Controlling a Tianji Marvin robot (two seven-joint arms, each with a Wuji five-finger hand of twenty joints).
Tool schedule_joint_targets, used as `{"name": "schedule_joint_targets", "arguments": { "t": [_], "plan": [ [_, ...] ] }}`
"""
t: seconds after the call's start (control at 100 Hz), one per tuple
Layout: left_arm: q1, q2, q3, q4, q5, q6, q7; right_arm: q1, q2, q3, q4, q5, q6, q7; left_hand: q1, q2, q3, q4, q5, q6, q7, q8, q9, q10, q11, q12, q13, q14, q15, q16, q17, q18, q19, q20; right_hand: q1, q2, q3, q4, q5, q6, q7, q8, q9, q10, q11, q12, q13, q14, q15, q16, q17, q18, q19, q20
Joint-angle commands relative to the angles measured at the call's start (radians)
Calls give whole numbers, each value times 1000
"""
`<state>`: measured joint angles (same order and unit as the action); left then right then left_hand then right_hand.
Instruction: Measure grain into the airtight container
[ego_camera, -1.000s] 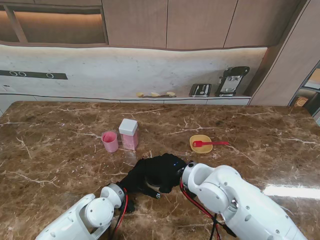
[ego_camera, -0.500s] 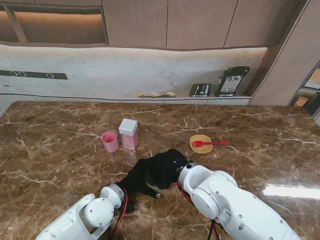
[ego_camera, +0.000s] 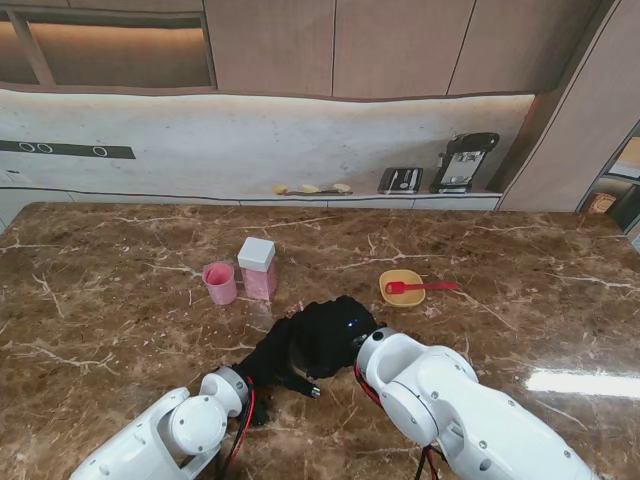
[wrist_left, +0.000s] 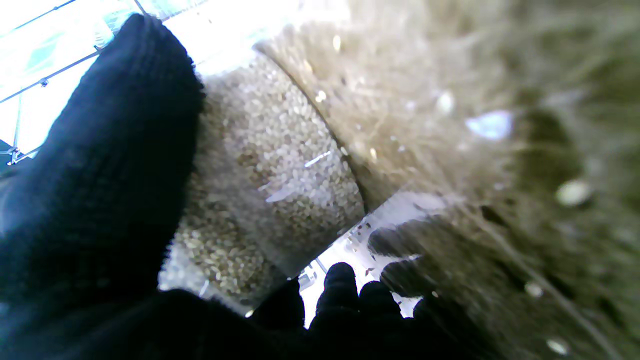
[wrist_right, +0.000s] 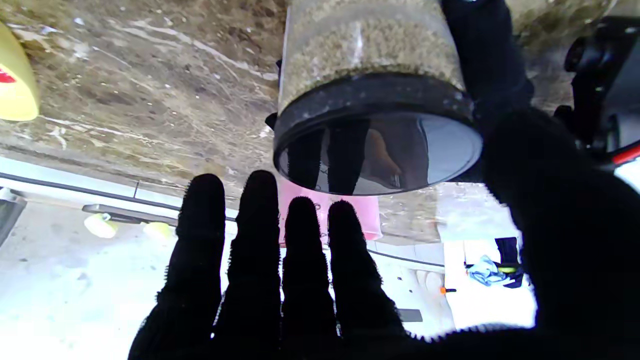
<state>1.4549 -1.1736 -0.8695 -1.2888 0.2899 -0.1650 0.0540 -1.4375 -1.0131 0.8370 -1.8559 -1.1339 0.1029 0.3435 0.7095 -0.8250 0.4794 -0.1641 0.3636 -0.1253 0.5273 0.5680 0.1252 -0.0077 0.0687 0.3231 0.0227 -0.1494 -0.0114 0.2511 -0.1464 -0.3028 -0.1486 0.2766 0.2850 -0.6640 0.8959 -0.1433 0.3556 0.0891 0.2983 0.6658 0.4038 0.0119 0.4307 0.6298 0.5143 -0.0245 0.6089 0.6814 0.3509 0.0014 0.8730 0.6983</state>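
Observation:
A clear jar of grain (wrist_left: 270, 170) with a black lid (wrist_right: 375, 135) stands on the marble table. My left hand (ego_camera: 272, 362) is shut around its body, thumb (wrist_left: 110, 165) on one side. My right hand (ego_camera: 338, 328) hovers just over the lid, open, its fingers (wrist_right: 280, 260) straight and apart, touching nothing. In the stand view both black-gloved hands hide the jar. Farther from me stand a pink container with a white lid (ego_camera: 257, 268) and, to its left, a pink cup (ego_camera: 219, 282). A red scoop (ego_camera: 415, 287) lies in a yellow dish (ego_camera: 401, 288) to the right.
The brown marble table (ego_camera: 520, 300) stretches wide on both sides of the hands. A counter along the back wall carries a toaster (ego_camera: 400, 179) and a coffee machine (ego_camera: 462, 160). My right arm's white forearm (ego_camera: 450, 400) fills the near right.
My right arm has shifted a little to the left and its hand has moved farther over the jar. The left hand keeps its hold, unmoved.

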Motion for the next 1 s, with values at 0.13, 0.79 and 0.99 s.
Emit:
{"name": "schedule_joint_targets", "arguments": {
  "t": [0.13,0.79,0.99],
  "plan": [
    [30,11,9,36,5,21,-15,-8,2,26,-7,37,-98,62,99,375,242,15,127,-133,213,87,19,-13,13,-2,16,168,32,19,106,317,202,33,286,-111,351,39,48,-38,-37,12,20,-26,-77,-46,-18,3,-182,-135,-21,6,-110,-102],
    [36,13,2,28,10,22,-13,21,0,-37,1,-2,35,106,96,373,248,14,125,-133,214,89,20,-14,15,-2,17,168,33,22,105,319,205,38,-56,110,-279,44,-129,22,-40,104,-131,-12,6,58,-100,-22,7,13,-68,-27,21,102],
    [37,13,1,28,8,22,-14,21,16,4,-18,129,-91,177,97,375,248,14,124,-132,214,89,20,-14,15,-2,17,168,34,24,105,319,205,39,289,-78,341,47,-153,-123,-183,56,-213,-9,-172,-114,-380,3,-421,-348,-297,-47,-267,-129]
  ]
}}
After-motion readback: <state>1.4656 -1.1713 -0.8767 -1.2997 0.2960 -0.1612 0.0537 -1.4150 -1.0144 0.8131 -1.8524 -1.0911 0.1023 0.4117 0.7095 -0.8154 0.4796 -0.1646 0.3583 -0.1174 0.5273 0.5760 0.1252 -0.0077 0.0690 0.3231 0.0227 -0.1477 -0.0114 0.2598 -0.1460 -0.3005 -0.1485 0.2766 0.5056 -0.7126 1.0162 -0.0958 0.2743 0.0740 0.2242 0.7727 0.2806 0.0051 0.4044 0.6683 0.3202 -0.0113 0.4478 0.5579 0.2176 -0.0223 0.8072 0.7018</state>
